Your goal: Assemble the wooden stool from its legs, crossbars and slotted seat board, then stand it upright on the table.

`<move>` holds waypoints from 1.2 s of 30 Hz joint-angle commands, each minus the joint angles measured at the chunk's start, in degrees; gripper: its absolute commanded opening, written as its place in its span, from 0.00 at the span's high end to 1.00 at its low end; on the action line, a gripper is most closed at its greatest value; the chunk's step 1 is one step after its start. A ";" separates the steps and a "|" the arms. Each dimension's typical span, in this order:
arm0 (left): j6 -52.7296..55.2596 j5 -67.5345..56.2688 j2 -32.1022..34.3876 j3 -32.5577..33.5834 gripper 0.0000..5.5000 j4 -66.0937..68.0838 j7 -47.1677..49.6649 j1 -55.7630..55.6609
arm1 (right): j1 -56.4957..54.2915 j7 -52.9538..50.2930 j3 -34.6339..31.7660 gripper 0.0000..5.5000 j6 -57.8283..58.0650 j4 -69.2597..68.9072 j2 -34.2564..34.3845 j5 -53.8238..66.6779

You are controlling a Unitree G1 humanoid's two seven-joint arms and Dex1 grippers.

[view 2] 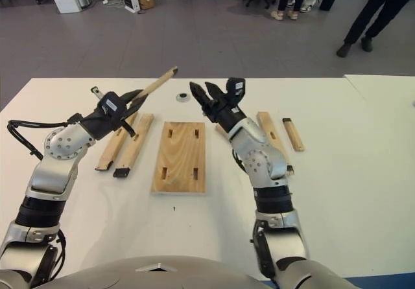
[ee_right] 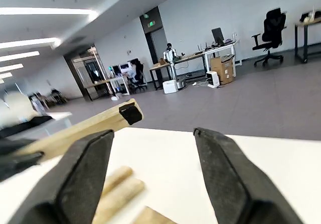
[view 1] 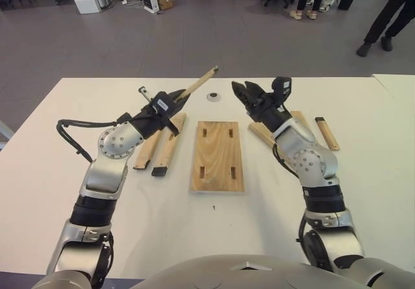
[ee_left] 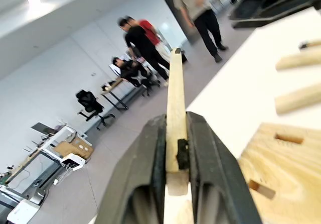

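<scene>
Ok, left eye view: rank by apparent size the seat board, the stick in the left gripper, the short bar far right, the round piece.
1. Seat board, clearly largest.
2-3. Stick in the left gripper and short bar: look alike, the stick partly hidden and foreshortened, so unranked.
4. Round piece, smallest.

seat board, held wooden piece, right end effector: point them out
seat board (view 1: 217, 156), left eye view, middle between slots
held wooden piece (view 1: 200, 80), left eye view, free shaft
right end effector (view 1: 241, 84), left eye view, between fingertips

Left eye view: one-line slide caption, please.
Left gripper holds a wooden piece aloft, open right gripper beside it, slotted seat board flat on the table.
</scene>
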 commanded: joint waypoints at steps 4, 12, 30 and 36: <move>13.82 4.21 1.90 -9.89 0.93 -6.30 -9.49 -10.66 | -9.85 10.75 21.38 0.46 -21.61 -3.35 -13.86 -40.13; 18.38 6.16 1.80 -13.49 0.93 -6.61 -11.40 -11.34 | -9.08 17.14 21.47 0.46 -22.75 -2.94 -15.22 -46.14; 16.81 14.73 3.52 -18.45 0.93 -7.47 -12.39 -10.81 | -8.93 23.27 20.03 0.46 -20.57 1.06 -15.98 -52.29; 17.64 14.64 2.25 -18.53 0.93 -8.30 -12.41 -11.17 | -8.45 23.26 19.78 0.52 -19.45 1.06 -13.01 -53.83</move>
